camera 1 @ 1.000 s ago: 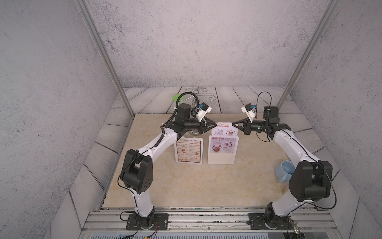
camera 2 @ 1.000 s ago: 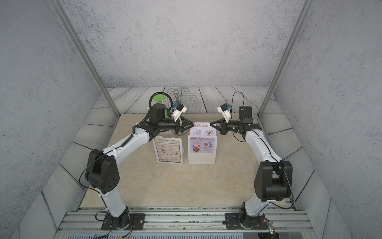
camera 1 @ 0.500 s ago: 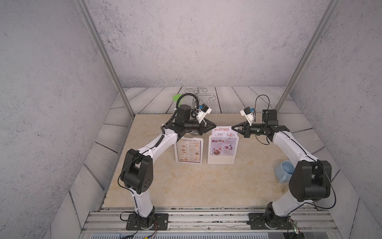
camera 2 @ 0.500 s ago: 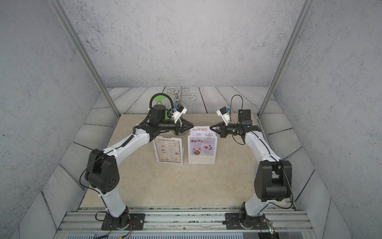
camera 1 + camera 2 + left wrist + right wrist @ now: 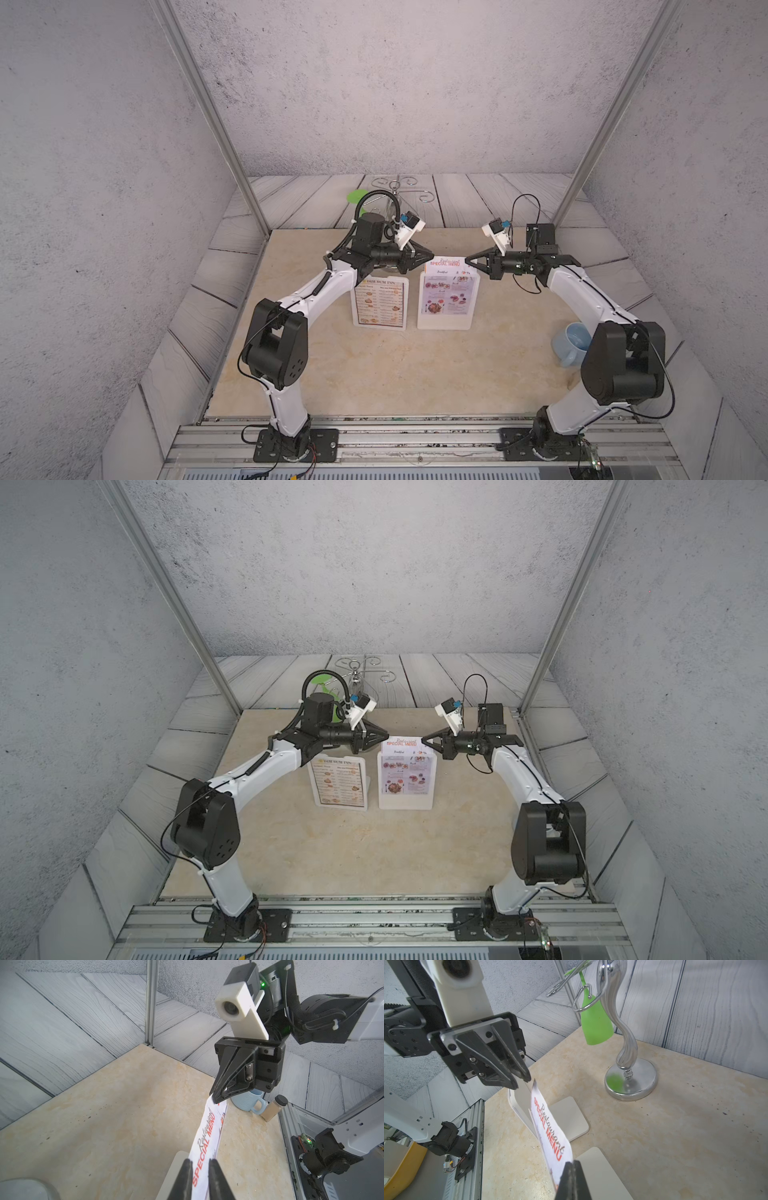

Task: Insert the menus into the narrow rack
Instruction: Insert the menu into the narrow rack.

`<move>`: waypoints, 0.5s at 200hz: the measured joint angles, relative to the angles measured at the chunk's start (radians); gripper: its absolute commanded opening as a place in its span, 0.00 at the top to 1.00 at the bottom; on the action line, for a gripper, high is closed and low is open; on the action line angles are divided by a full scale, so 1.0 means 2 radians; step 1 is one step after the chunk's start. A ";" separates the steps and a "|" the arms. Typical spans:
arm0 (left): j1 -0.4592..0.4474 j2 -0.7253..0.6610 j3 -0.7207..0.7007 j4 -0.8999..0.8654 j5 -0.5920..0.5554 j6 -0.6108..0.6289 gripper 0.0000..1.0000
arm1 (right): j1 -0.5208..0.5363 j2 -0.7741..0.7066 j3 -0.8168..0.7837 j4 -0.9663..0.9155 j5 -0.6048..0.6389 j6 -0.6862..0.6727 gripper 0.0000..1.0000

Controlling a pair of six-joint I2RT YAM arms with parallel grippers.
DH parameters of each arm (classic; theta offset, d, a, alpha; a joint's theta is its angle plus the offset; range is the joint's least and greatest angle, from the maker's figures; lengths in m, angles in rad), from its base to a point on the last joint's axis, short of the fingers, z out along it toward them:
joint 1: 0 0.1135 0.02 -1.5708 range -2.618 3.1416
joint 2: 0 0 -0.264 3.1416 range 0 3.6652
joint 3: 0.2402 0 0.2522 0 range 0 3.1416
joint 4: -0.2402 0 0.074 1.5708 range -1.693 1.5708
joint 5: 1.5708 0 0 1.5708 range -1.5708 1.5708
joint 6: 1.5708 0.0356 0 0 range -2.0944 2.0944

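Two white racks stand side by side mid-table. The left rack (image 5: 406, 293) (image 5: 365, 771) holds the dark-bordered "DIM SUM INN" menu (image 5: 380, 301) (image 5: 338, 781). The right rack (image 5: 444, 323) (image 5: 405, 803) holds the pale "SPECIAL MENU" sheet (image 5: 449, 291) (image 5: 407, 775) (image 5: 207, 1136) (image 5: 550, 1126), whose top sticks out above it. My right gripper (image 5: 467, 261) (image 5: 423, 741) (image 5: 572, 1162) is shut on that sheet's upper right corner. At the upper left corner my left gripper (image 5: 431, 258) (image 5: 387, 734) (image 5: 200, 1160) stands a narrow gap open, holding nothing.
A blue mug (image 5: 571, 343) (image 5: 247, 1101) and a small black-capped bottle (image 5: 274, 1109) sit near the right arm's base. Behind the racks a chrome stand (image 5: 625, 1043) (image 5: 399, 187) has a green glass (image 5: 596, 1022) hanging on it. Walls close three sides.
The special menu, higher a second ago, has slid lower into its rack. My right gripper dropped slightly with it. The left jaws narrowed a little.
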 measured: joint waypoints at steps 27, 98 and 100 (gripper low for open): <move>0.000 0.000 -0.001 0.000 0.000 0.001 0.80 | 0.001 0.000 -0.002 0.000 0.000 0.000 1.00; 0.000 0.000 -0.005 0.000 -0.001 0.003 0.81 | 0.001 0.000 -0.006 0.000 0.000 0.000 0.97; 0.000 0.000 -0.005 0.000 -0.002 0.003 0.81 | 0.001 0.000 -0.006 0.000 0.000 0.000 0.98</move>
